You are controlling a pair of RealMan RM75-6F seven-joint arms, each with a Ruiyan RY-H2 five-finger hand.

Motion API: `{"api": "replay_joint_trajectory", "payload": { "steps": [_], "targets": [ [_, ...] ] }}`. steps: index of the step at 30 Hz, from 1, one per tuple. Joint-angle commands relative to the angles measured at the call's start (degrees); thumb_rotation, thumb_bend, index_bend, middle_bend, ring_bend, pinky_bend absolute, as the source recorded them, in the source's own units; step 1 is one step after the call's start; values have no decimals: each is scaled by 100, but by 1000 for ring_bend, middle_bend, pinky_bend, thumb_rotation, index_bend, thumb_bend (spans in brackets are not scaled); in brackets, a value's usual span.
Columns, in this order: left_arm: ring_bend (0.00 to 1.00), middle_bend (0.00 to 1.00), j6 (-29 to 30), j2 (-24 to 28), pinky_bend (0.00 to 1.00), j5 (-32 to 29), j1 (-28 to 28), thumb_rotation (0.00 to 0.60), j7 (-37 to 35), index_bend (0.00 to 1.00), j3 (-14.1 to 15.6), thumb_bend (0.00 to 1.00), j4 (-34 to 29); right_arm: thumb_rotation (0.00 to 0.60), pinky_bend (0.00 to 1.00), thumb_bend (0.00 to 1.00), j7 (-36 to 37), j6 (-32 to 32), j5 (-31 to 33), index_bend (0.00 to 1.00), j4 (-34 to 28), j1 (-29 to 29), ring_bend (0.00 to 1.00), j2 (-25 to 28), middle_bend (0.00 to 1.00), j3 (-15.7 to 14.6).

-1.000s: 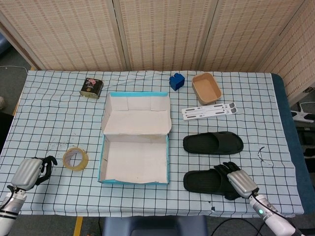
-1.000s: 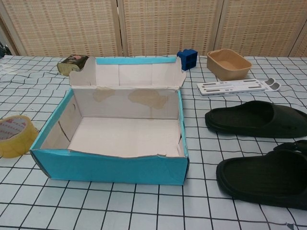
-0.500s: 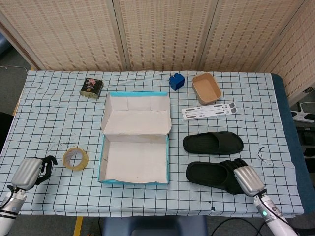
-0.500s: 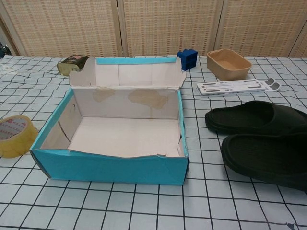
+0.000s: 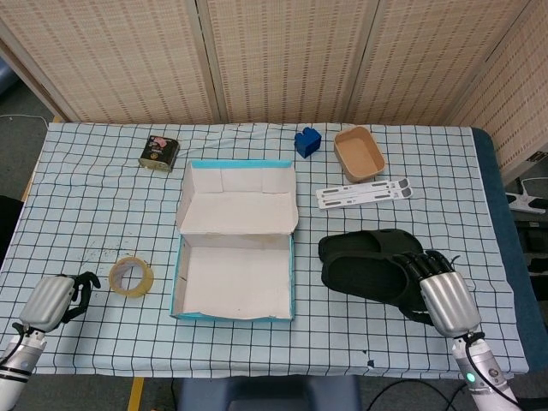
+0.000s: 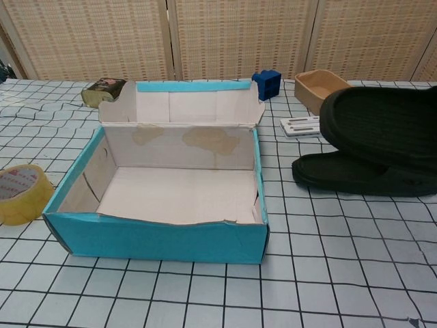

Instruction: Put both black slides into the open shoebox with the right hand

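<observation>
My right hand [image 5: 443,295] grips one black slide [image 5: 366,278] by its strap end and holds it lifted above the table; in the chest view this slide [image 6: 382,126] hangs high at the right. Beneath and behind it, the second black slide [image 5: 368,243] lies flat on the cloth, also visible as the lower slide [image 6: 355,176]. The open shoebox [image 5: 234,272], blue outside and white inside, sits left of both slides with its lid flap standing up; its front wall [image 6: 157,239] faces the chest camera. My left hand [image 5: 53,299] hovers at the table's front left corner, fingers curled, holding nothing.
A roll of tape [image 5: 131,276] lies left of the box. At the back stand a small tin [image 5: 160,152], a blue block [image 5: 307,141] and a tan tray [image 5: 359,154]. A white flat strip [image 5: 364,192] lies behind the slides.
The right hand has lifted the near slide off the table and carried it up and back, over the far slide. The left hand has not moved.
</observation>
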Motion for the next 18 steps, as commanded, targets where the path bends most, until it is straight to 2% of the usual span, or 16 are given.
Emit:
{"api": "replay_joint_trajectory", "payload": {
  "steps": [1,4,9,14,18],
  "targets": [
    [638,590,-6,-1,572,-6,0,600,19,460,1,733,1,600,197,0,-579,-548,261,583,-741,425,322,190,487,342],
    [638,590,-18,4,572,-23,-2,600,19,460,-6,734,-12,600,197,0,-958,-1068,682,585,-965,845,323,-111,490,596],
    [639,591,10,13,572,-20,11,600,-56,460,-11,735,7,600,196,0,-1647,-1868,1838,585,-1263,1611,323,-722,491,997],
    [638,591,-10,32,572,22,0,600,-135,460,13,734,28,600,197,0,-2469,-2064,3101,585,-1402,2328,323,-1373,491,1286],
    [638,591,13,44,572,30,6,600,-146,460,9,735,5,600,196,0,-3031,-1931,3959,585,-1352,2866,323,-1868,491,1431]
  ]
}}
